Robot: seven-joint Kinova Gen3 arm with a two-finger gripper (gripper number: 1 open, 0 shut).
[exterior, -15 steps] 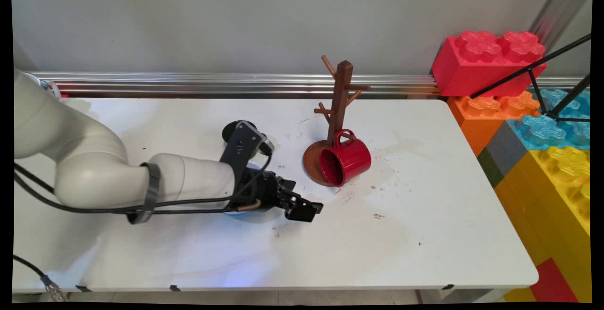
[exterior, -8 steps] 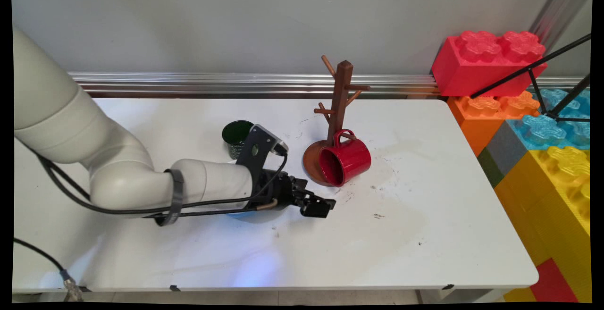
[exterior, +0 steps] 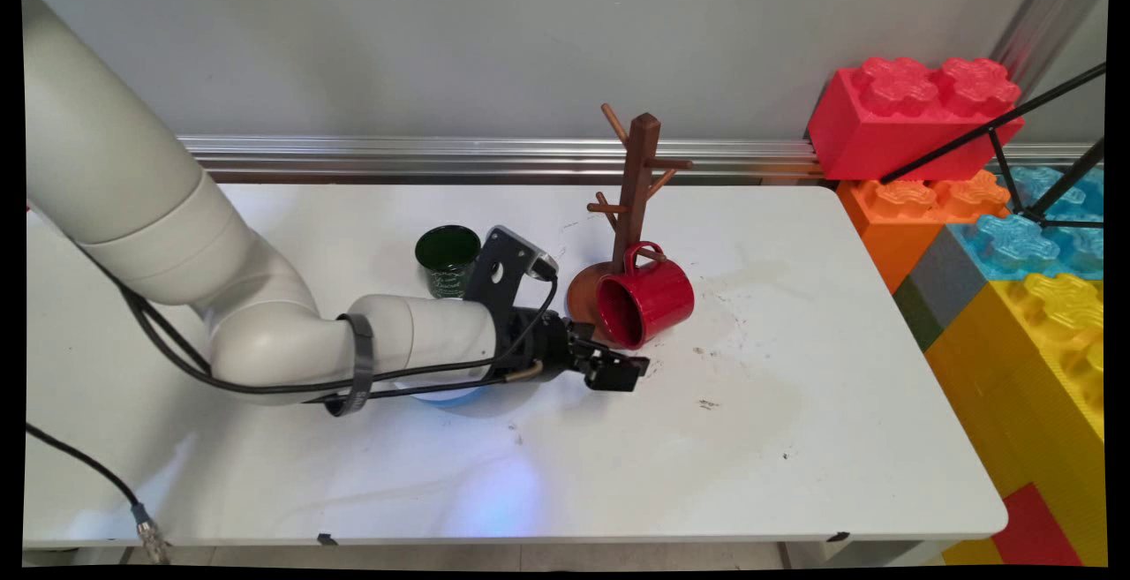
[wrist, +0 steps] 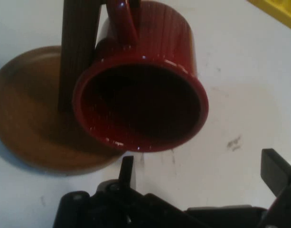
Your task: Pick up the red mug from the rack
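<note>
We've got the claw (exterior: 629, 372) low over the table (exterior: 794, 439), fingers spread apart w/ nothing between them; in the hand view one fingertip (wrist: 127, 171) shows just below the red mug's rim and the other sits well off to the side. Vs. a sec ago, the claw has slid steadily toward the red mug (exterior: 644, 300), from well short of it to just beside its open mouth, approx. at the mug's near-left side, not touching as far as we can tell. Nothing else has shifted: mug, rack and cup sit where they were. The mug hangs tilted, mouth facing down toward the claw, its handle (wrist: 121, 19) hooked over a low peg of the wooden mug tree (exterior: 637, 183); the lower rim looks to rest against the tree's round base (wrist: 26, 118). Behind the mug, the tree's other pegs are bare. Left of the mug, beyond the wrist, a dark green cup (exterior: 447, 259) stands upright. Far right of the mug, past the table's end, big toy bricks (exterior: 918, 112) are stacked.
</note>
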